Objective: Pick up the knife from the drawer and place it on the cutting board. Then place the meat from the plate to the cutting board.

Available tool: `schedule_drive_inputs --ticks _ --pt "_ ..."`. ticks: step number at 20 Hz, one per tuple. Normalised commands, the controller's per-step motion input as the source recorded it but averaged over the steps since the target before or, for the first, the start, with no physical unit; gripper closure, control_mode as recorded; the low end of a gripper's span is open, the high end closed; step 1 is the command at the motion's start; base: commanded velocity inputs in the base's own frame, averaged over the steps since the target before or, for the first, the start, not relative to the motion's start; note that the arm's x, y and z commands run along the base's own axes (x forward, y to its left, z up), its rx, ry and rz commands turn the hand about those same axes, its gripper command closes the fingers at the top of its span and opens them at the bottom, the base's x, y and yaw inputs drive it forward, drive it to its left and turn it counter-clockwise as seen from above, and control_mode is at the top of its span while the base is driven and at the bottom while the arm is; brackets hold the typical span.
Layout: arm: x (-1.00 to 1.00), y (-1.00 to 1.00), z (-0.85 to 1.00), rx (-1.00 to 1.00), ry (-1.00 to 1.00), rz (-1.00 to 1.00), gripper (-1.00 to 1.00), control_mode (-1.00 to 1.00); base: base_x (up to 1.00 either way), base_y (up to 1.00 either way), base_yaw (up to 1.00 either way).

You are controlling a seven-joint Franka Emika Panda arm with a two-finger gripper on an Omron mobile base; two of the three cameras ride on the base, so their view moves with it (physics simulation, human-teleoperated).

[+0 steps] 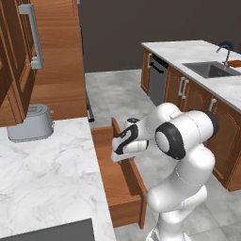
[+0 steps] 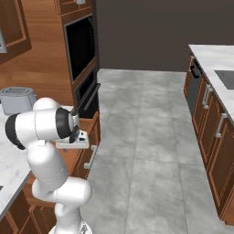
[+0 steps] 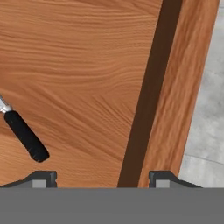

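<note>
A kitchen of reddish-brown cabinets and grey floor tiles lies around me, with a white marble counter [image 1: 42,174] to my left carrying a grey toaster [image 1: 29,123]. Beside that counter the drawer [image 1: 117,188] stands pulled out, and my arm bends over it so that my gripper [image 3: 101,178] looks straight down at its plain wooden floor. My fingertips [image 3: 40,178] are spread wide apart, with nothing between them. The drawer's dark inner wall and wooden rim run past just inside my right-hand tip in the hand view, with floor tile beyond. The knife [image 3: 22,133] lies flat on the drawer floor, just ahead of my left-hand tip, its black handle pointing toward me and only a sliver of silver blade visible at the edge.
</note>
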Motion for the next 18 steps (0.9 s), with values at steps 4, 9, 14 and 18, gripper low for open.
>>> schedule_drive_inputs --ticks 4,9,14,18 --pt "0.00 -0.23 -0.21 0.00 0.00 0.00 -1.00 -1.00 0.00 0.00 0.00" --pt "0.00 -0.50 -0.20 0.00 0.00 0.00 -1.00 -1.00 0.00 0.00 0.00" --pt "0.00 -0.58 -0.18 0.00 0.00 0.00 -1.00 -1.00 0.00 0.00 0.00" --pt "0.01 -0.60 -0.18 0.00 0.00 0.00 -1.00 -1.00 0.00 0.00 0.00"
